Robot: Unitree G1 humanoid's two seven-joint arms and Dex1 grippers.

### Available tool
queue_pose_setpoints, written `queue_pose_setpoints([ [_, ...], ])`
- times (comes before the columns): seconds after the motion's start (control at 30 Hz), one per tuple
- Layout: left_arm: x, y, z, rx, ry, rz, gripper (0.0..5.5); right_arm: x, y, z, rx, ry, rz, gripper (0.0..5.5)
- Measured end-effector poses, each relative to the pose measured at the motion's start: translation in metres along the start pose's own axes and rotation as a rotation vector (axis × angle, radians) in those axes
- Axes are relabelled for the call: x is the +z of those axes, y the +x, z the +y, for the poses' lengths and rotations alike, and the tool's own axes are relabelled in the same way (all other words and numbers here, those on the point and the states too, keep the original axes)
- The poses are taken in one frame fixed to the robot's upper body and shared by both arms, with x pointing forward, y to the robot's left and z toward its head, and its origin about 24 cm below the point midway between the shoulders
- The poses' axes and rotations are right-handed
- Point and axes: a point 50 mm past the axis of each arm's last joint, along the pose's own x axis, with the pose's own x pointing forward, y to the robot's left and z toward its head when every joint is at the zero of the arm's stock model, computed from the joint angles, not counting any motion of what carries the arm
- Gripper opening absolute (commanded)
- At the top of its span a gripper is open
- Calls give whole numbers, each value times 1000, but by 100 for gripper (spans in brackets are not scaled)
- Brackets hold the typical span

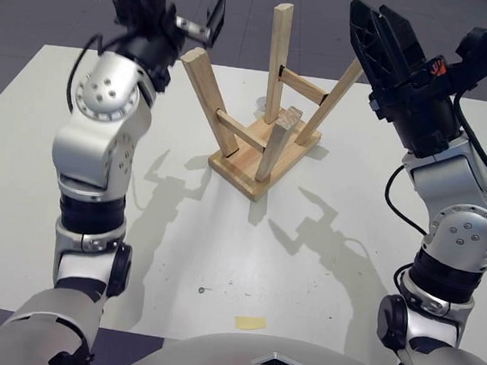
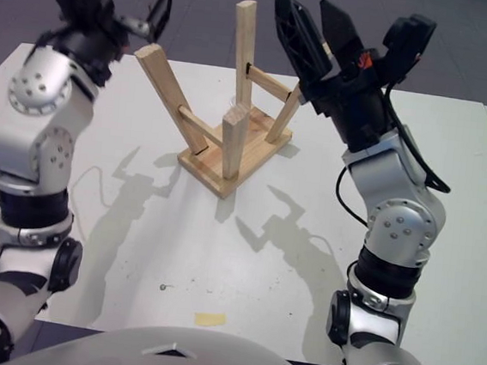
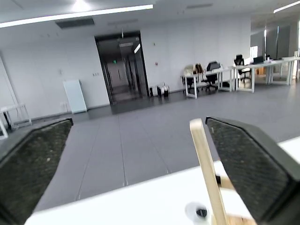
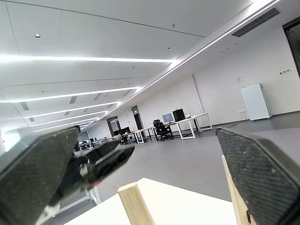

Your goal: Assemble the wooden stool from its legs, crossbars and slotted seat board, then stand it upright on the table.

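Wooden stool (image 1: 263,154) upside down at the far middle of the white table (image 1: 41,129), seat board (image 1: 238,172) flat on the surface, legs (image 1: 278,61) and crossbars (image 1: 303,86) pointing up. Left gripper (image 1: 181,8) raised just left of the stool, jaws wide apart, holding nothing. Right gripper (image 1: 372,9) raised just right of it, jaws likewise spread and empty.

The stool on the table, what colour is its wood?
The stool is pale, light-tan bare wood, clearest in the left eye view.
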Motion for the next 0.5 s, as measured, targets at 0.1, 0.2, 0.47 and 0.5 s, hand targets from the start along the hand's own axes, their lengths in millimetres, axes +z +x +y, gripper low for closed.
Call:
queue_pose_setpoints([
  [0.1, 15, 16, 7, -25, 4, -61, 539, 3, 5, 3, 14, -1, -22, 540],
  [0.2, 8, 29, 7, -88, -8, -31, 539, 6, 11, 8, 37, 6, -44, 540],
  [0.47, -60, 35, -15, -195, -67, 139, 539, -17, 6, 13, 29, 45, 36, 540],
  [0.5, -59, 34, -16, -196, -72, 135, 539, -18, 7, 13, 31, 45, 38, 540],
])
